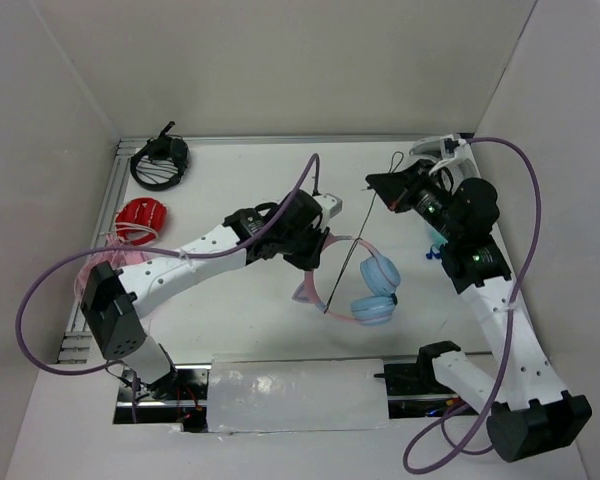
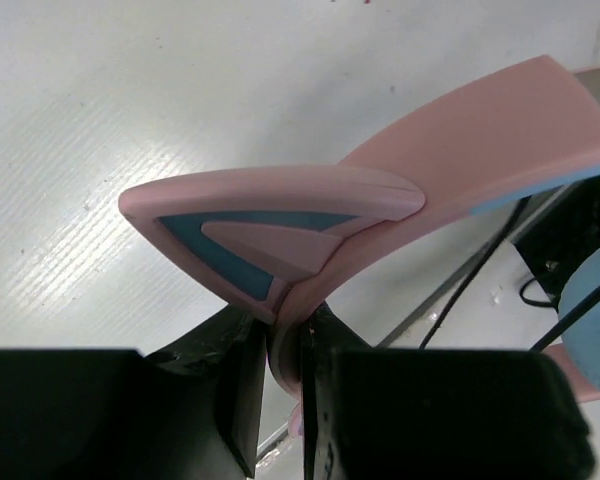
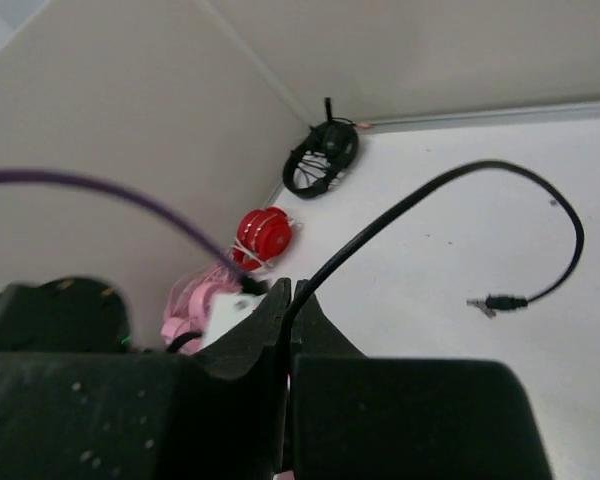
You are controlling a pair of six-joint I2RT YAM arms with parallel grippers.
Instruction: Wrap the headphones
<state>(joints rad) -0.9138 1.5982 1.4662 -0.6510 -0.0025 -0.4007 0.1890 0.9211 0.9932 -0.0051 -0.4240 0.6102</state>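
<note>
The headphones have a thin pink cat-eared headband (image 1: 315,283) and light blue ear cups (image 1: 377,290), and they are lifted over the middle of the table. My left gripper (image 1: 318,250) is shut on the headband; the left wrist view shows the band and its cat ear (image 2: 280,230) pinched between the fingers (image 2: 283,350), with a blue cup (image 2: 598,320) at the right. The thin black cable (image 1: 348,255) runs taut up to my right gripper (image 1: 373,183), which is shut on it (image 3: 290,300). Its free end loops out to the plug (image 3: 500,301).
Black headphones (image 1: 160,160) lie at the back left corner, red ones (image 1: 142,217) in front of them, and all-pink ones (image 1: 110,262) by the left wall under my left arm. Something turquoise (image 1: 435,240) sits behind my right arm. Walls close off three sides.
</note>
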